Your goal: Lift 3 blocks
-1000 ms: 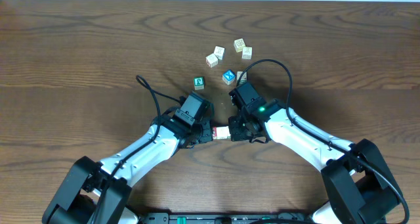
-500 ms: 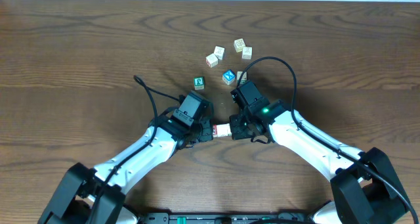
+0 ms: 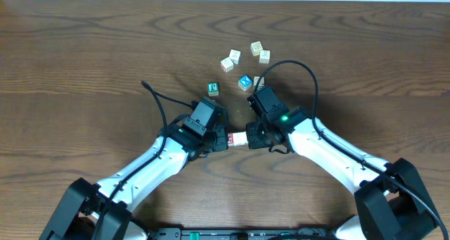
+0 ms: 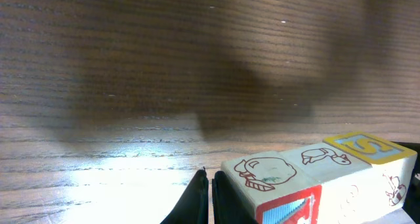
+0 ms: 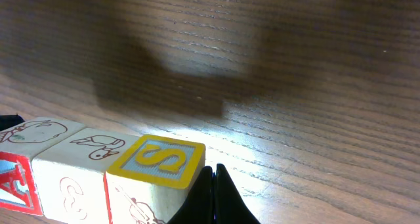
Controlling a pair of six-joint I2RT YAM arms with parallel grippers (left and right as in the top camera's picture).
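Wooden blocks (image 3: 238, 140), three in a row end to end, are squeezed between the tips of both arms over the near middle of the table (image 3: 84, 57). The left gripper (image 4: 205, 184) is clenched on nothing and presses the red-sided block (image 4: 269, 181). The right gripper (image 5: 213, 181), clenched likewise, presses the yellow S block (image 5: 161, 159). A green cube (image 3: 213, 89) and a blue cube (image 3: 245, 81) lie apart, farther back.

Three blocks (image 3: 238, 140) mostly hidden overhead between left gripper (image 3: 222, 142) and right gripper (image 3: 253, 139); bottoms cropped in wrist views.
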